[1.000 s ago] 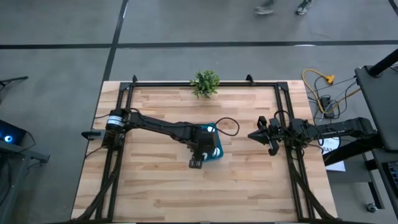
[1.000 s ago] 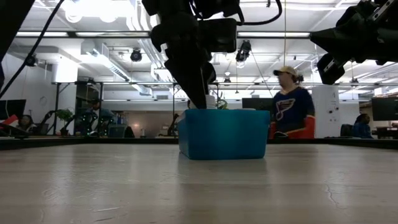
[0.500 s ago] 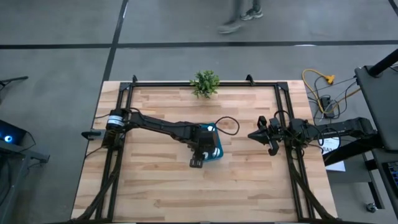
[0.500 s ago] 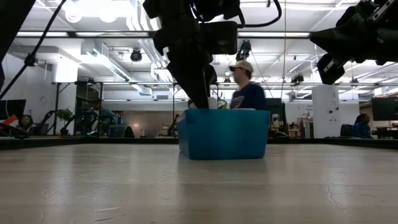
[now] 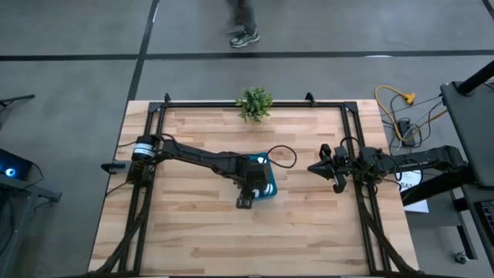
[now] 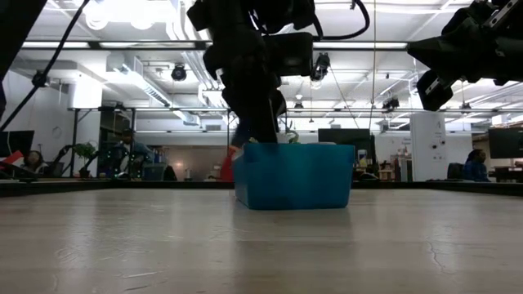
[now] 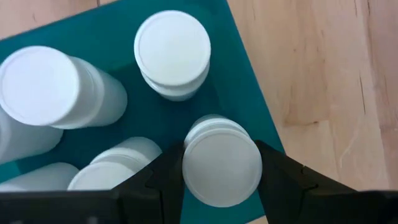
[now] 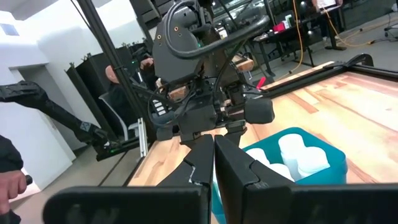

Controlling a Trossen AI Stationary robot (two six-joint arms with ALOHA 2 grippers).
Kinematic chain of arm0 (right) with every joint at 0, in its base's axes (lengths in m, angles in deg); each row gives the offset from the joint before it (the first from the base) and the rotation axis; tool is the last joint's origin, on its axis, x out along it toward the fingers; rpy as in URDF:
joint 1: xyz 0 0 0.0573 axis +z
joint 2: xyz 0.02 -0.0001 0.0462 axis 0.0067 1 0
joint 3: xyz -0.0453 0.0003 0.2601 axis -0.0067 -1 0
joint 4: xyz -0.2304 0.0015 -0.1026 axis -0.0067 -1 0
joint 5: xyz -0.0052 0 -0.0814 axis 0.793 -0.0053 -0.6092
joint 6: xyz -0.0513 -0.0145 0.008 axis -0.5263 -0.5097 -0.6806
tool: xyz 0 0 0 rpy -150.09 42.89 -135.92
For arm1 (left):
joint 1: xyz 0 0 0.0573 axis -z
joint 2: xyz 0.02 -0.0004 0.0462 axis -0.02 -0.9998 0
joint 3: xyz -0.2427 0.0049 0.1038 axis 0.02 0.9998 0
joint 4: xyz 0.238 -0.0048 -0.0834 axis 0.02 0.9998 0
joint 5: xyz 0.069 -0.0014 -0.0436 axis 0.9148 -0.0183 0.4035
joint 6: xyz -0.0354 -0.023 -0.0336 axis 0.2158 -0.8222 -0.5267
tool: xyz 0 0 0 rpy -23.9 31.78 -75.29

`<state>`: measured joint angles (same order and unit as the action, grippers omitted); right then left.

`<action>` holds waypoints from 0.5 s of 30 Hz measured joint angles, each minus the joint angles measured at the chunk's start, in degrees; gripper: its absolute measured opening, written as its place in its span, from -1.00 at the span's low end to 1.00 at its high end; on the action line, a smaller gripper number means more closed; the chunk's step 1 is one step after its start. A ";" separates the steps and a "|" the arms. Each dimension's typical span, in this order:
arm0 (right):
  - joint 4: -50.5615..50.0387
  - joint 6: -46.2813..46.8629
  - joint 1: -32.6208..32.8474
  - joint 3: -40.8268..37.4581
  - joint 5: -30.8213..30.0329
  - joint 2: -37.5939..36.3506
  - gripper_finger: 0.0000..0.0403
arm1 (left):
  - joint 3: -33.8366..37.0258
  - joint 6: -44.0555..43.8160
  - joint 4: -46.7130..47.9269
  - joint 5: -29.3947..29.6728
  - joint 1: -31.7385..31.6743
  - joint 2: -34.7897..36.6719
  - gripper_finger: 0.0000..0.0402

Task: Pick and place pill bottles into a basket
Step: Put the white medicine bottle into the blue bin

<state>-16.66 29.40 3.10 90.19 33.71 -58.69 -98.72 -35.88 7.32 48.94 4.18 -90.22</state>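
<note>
Over the near corner of the small teal-blue rectangular plastic basket [image 7: 245, 93], close to the middle of the wooden table [image 5: 193, 224], the left gripper [image 7: 221, 171] is clamped on a small white cylindrical pill bottle [image 7: 221, 162], one dark finger either side of its round cap, the bottle already inside the rim. These bottles look light, rigid and smooth, so a grip across the cap or just under it should hold, though the plastic could slip. Five more white bottles show in the basket, some upright, some leaning together; the rest is hidden. Beyond the basket toward the table's right edge, the right gripper [image 8: 213, 163] waits with fingers pressed together, empty.
</note>
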 joint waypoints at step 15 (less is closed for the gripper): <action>0.02 0.00 0.00 0.00 0.00 -0.04 -0.96 | 1.03 0.00 -0.55 -0.15 -0.09 0.00 -0.28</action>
<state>-16.64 29.40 3.10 90.19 33.71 -58.73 -97.68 -35.88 6.76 48.79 4.09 -90.22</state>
